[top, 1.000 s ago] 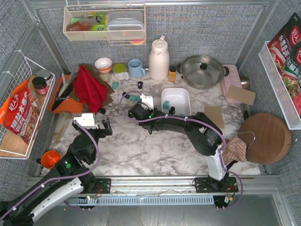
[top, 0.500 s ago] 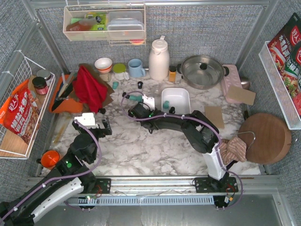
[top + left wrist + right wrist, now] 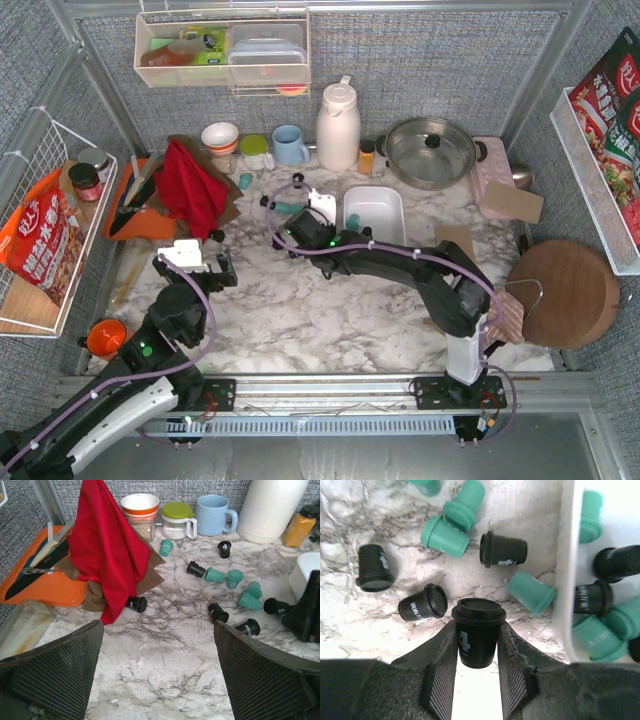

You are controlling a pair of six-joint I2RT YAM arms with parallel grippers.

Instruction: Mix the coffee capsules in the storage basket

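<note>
I am reaching my right arm far across the marble table (image 3: 300, 310) toward the white storage basket (image 3: 375, 191), which is sitting at the back of the table, just in front of the steel pot (image 3: 415, 160). The basket is holding several teal and black coffee capsules (image 3: 592, 637), and more of them are lying loose on the marble just outside its wall. My left gripper (image 3: 157, 626) is hovering over bare marble nearer the front of the table. Its fingers are standing wide apart with nothing between them, and the loose pods are lying well ahead of it. My right gripper (image 3: 478, 630) is hanging among those loose pods, right beside the basket. Its two fingers (image 3: 442, 655) are pressing against opposite sides of one black capsule (image 3: 477, 615) marked with a white 4, pinching it with its wide rim pointing away from my wrist.
</note>
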